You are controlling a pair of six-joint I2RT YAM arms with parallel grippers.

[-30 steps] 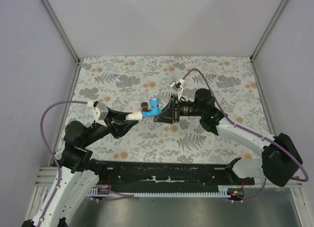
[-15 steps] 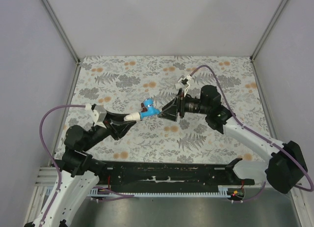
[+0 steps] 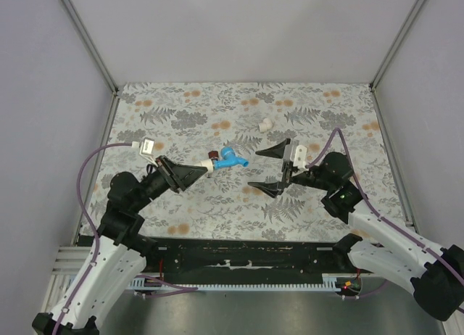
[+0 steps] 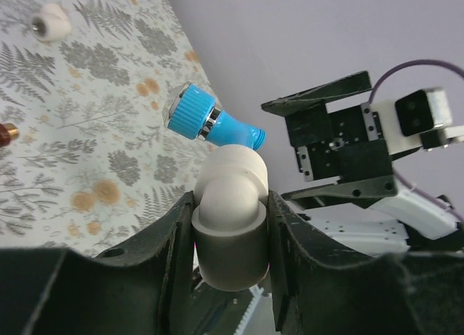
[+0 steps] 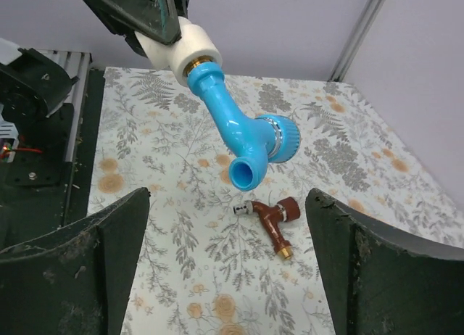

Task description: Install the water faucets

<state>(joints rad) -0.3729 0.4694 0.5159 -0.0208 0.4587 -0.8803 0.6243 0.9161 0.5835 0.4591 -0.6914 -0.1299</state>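
The bright blue water faucet (image 3: 232, 159) hangs in the air, its threaded end seated in a white elbow fitting (image 4: 228, 212). My left gripper (image 3: 204, 167) is shut on that fitting, one finger on each side. In the right wrist view the blue faucet (image 5: 243, 132) points its spout toward my right gripper, just below the white fitting (image 5: 181, 48). The dark red-brown water faucet (image 5: 273, 220) lies loose on the mat under it, also visible as the red-brown faucet (image 3: 212, 157). My right gripper (image 3: 269, 168) stands wide open to the right of the blue faucet, touching nothing.
A second small white fitting (image 3: 265, 124) lies on the floral mat (image 3: 181, 117) toward the back, right of centre. Grey walls and metal frame posts close in the mat on three sides. The black base rail (image 3: 239, 259) runs along the near edge.
My right gripper has opened, let go of the blue faucet and drawn back to the right. The left arm has shifted slightly, still carrying the fitting with the faucet in it.
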